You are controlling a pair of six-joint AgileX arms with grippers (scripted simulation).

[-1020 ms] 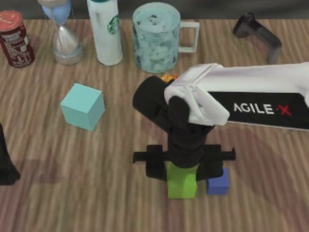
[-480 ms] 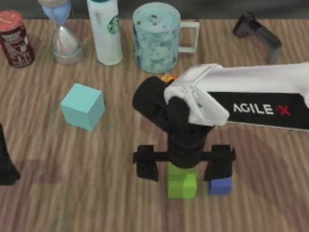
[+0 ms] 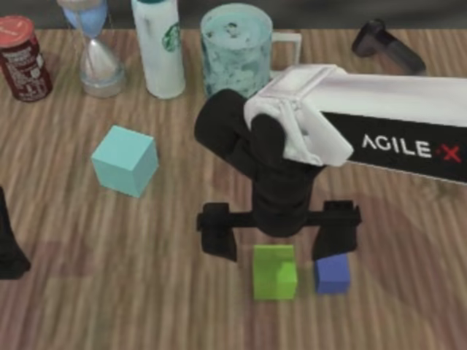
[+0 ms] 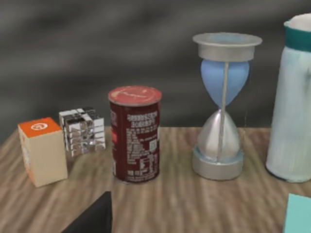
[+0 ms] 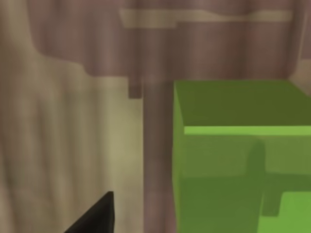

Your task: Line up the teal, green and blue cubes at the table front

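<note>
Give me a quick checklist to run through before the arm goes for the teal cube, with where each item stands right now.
1. Right gripper has let go of the mid-sized lime green cube: ok, fingers open and spread wide above it.
2. Green cube rests flat on the brown wood-grain table: ok.
3. Small dark blue cube sits beside the green one at the front: ok, to its right with a narrow gap.
4. Large pale teal cube is in the row: not ok, it sits apart at mid-left.
5. Nothing crowds the teal cube: ok.
6. Left gripper ready: cannot tell, parked at the left edge.
</note>
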